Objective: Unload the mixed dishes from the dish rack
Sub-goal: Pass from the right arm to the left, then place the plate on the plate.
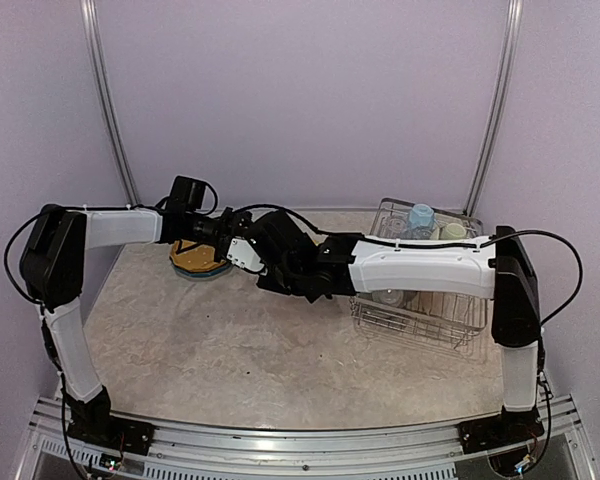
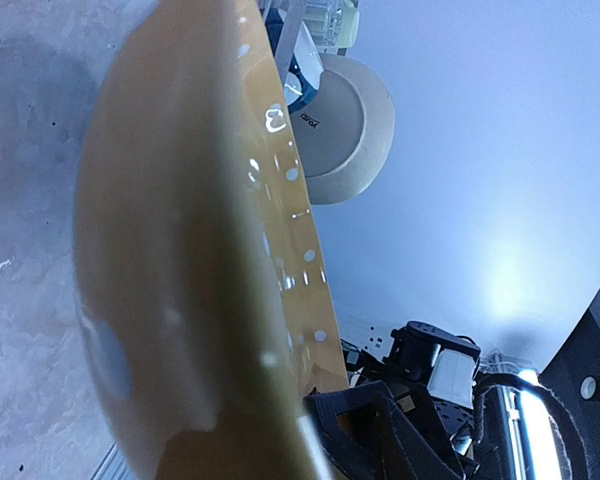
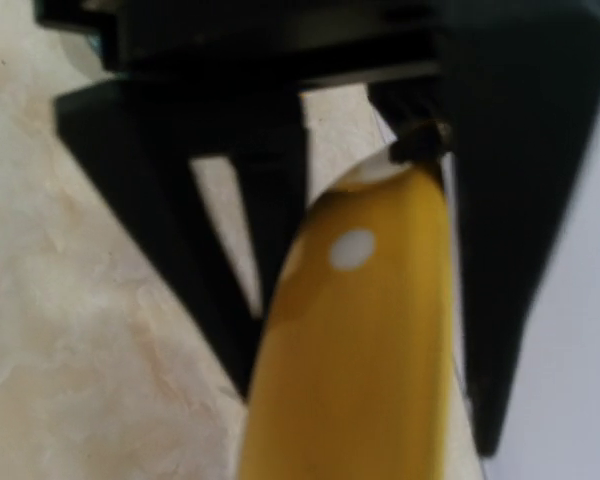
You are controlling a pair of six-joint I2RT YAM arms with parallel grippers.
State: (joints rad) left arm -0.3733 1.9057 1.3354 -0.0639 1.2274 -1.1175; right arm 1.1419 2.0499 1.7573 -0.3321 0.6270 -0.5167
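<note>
Handover step, mid-table. My right gripper [image 1: 270,255] is clamped on the rim of the yellow dotted plate [image 3: 370,350], holding it on edge above the table, left of the dish rack [image 1: 460,330] and near the plate stack [image 1: 195,262]. My left gripper [image 1: 235,245] is close against the plate, but I cannot tell whether it has a grip. As I judge it, the left needs a firm pinch before the right lets go. A light blue mug [image 1: 420,216] waits in the rack.
</note>
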